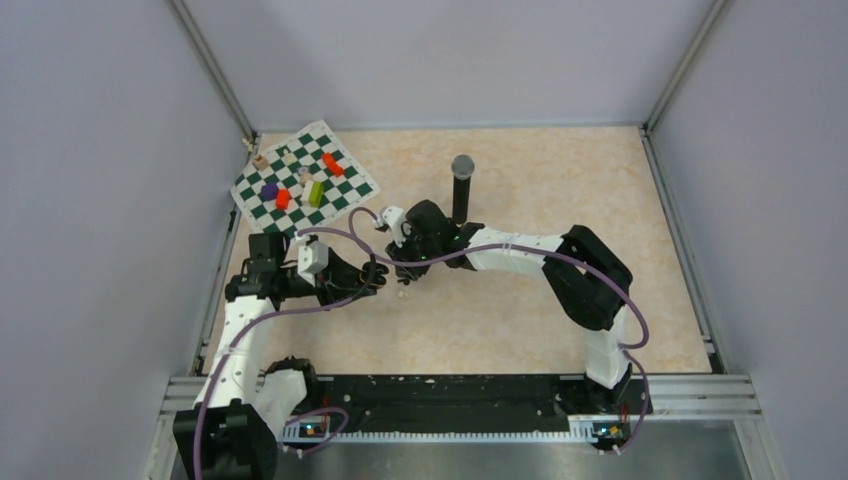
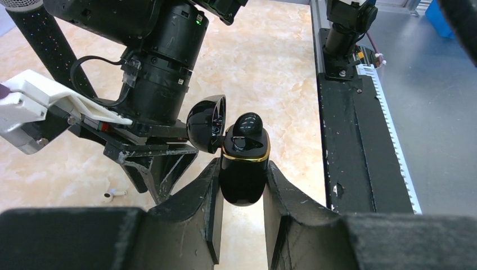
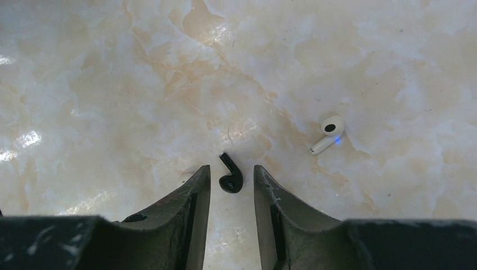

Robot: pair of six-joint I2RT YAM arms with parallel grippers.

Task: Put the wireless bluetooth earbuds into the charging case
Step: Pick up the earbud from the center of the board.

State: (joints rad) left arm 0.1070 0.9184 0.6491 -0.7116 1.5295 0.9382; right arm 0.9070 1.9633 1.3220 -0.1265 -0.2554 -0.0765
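Note:
My left gripper (image 2: 243,175) is shut on a black charging case (image 2: 243,185) with a gold rim and holds it upright above the table. Its lid (image 2: 205,124) is swung open to the left, and one black earbud (image 2: 247,125) sits in the case. My right gripper (image 3: 230,170) is open and points down at the table, with a loose black earbud (image 3: 230,181) lying between its fingertips, untouched. A white earbud (image 3: 327,134) with a blue light lies to its right; it also shows in the left wrist view (image 2: 114,194). Both grippers meet near the table's middle left (image 1: 390,272).
A tall black microphone (image 1: 461,185) stands just behind the right wrist. A green-and-white chessboard (image 1: 305,180) with coloured pieces lies at the back left. The black base rail (image 2: 349,140) runs along the near edge. No second case or other earbud shows.

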